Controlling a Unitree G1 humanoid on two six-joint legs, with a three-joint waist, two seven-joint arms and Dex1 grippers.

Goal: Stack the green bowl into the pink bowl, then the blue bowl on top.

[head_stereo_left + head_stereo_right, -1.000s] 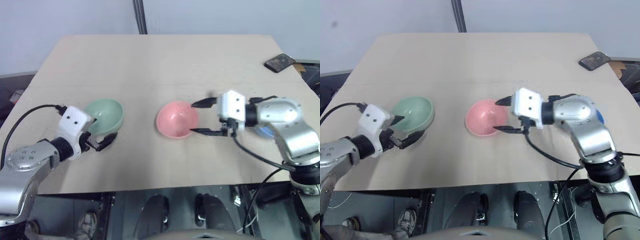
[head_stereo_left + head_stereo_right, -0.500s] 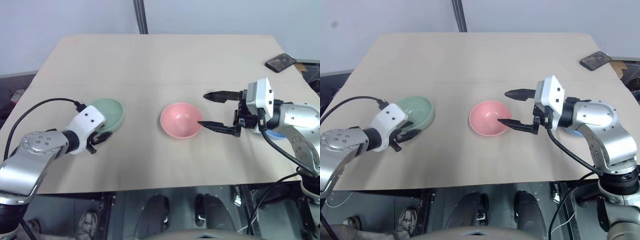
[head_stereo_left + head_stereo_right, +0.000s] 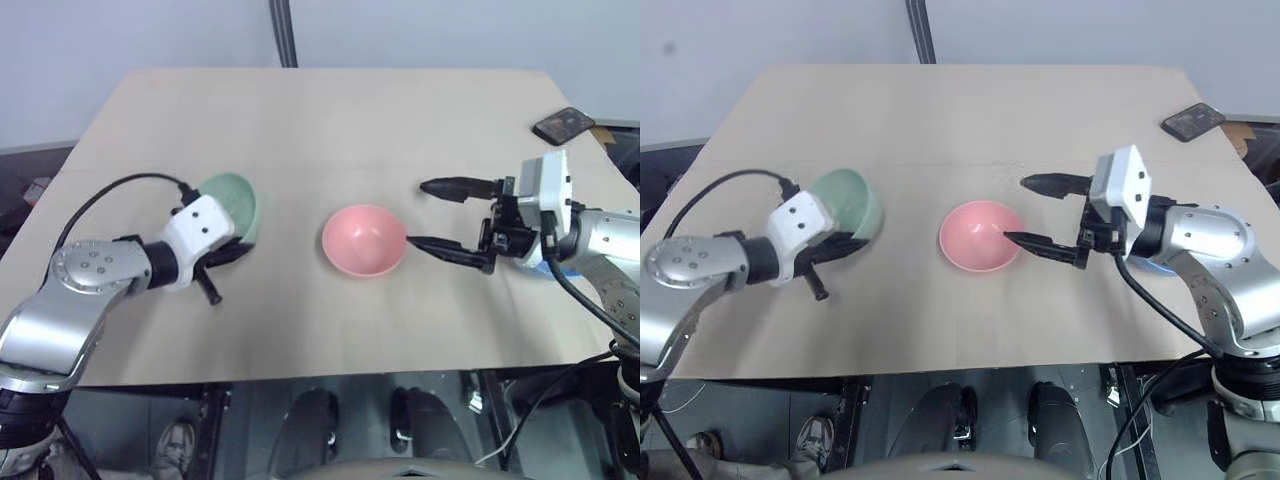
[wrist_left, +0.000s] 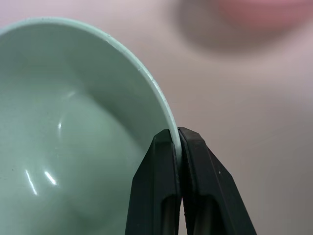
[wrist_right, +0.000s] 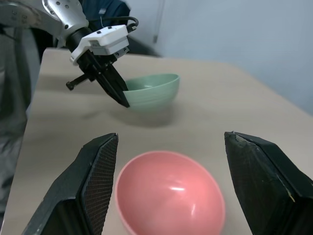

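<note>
Your left gripper [image 4: 176, 139] is pinching the green bowl [image 3: 236, 203] by its rim. Your right gripper [image 3: 432, 214] is spread wide beside the pink bowl [image 3: 363, 240]

The 2 black fingers [image 4: 164, 186] of the left gripper [image 4: 176, 139] pinch the thin rim of the smooth pale mint-green bowl [image 4: 73, 147] above the beige table [image 4: 244, 98].

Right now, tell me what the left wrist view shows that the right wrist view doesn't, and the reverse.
Left wrist view alone: the two black fingers pinched on the rim of the green bowl, one inside and one outside the wall.

Right wrist view alone: the whole left gripper holding that bowl clear of the table, and the right gripper open, its fingers flanking the pink bowl.

Both: the green bowl, the pink bowl and the tabletop.
</note>
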